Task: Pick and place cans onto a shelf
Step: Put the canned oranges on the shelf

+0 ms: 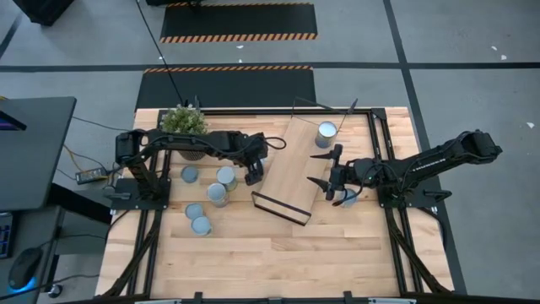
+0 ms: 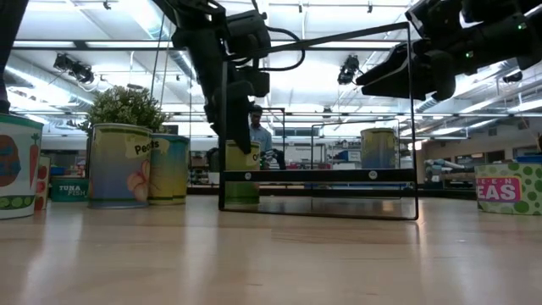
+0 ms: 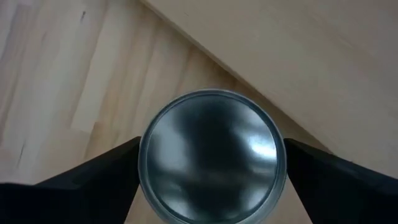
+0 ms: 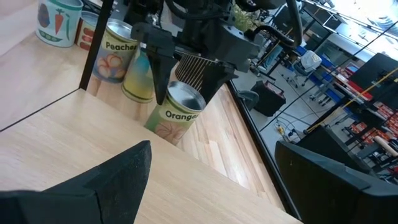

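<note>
The shelf point(image 1: 291, 169) lies flat on the table point(image 1: 278, 253), its long axis running diagonally from the potted plant's far side toward the near middle of the table, with black wire frames at both ends. One can point(image 1: 326, 133) stands upright on the shelf's far end, round top facing up. Off the shelf, on the plant point(image 1: 184, 122) side, five cans stand upright in a loose cluster point(image 1: 207, 198) on the table, near the shelf's long edge but apart from it. Closest to that edge stands the orange-labelled can point(image 4: 176, 112), upright, and the left gripper point(image 1: 253, 175) hangs over it with its fingers spread, one on each side of the can's rim, not yet pressed against it as far as the left wrist view shows. The right gripper point(image 1: 331, 179) hovers over the shelf's opposite long edge, fingers apart and empty; another can point(image 1: 348, 198) sits just beside that edge, partly hidden under the arm.
</note>
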Controlling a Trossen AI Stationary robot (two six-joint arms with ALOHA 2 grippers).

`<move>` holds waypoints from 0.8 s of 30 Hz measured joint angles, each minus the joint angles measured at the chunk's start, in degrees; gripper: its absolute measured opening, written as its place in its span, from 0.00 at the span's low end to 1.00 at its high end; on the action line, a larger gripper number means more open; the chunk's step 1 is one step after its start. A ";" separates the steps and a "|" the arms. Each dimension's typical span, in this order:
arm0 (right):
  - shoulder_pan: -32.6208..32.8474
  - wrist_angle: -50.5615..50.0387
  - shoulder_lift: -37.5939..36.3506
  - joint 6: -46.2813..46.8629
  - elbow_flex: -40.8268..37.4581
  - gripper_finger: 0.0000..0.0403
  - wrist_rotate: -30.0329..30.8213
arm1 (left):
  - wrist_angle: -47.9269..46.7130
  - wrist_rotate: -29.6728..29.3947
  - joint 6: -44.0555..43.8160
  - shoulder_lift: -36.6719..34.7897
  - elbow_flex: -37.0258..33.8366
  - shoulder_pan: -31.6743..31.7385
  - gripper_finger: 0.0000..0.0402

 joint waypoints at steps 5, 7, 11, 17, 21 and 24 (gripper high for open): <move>0.06 0.00 0.00 -0.04 0.00 0.87 0.21 | 0.04 0.06 0.65 1.07 -0.13 0.00 0.90; 0.26 0.06 0.00 -0.13 0.00 0.87 0.28 | -0.01 0.04 1.18 1.09 -0.13 0.01 0.87; 0.32 0.20 0.00 -0.28 0.00 0.87 0.31 | 0.50 0.11 1.92 1.09 -0.13 0.09 0.81; 0.32 0.20 -0.01 -0.37 0.00 0.87 0.42 | 0.48 0.18 1.84 1.09 -0.10 0.28 0.80; 0.32 0.15 -0.02 -0.39 0.00 0.87 0.44 | -0.12 0.18 2.18 1.09 0.59 0.41 0.80; 0.32 0.14 -0.02 -0.42 0.00 0.87 0.44 | -1.21 1.06 2.89 1.09 2.35 1.11 0.80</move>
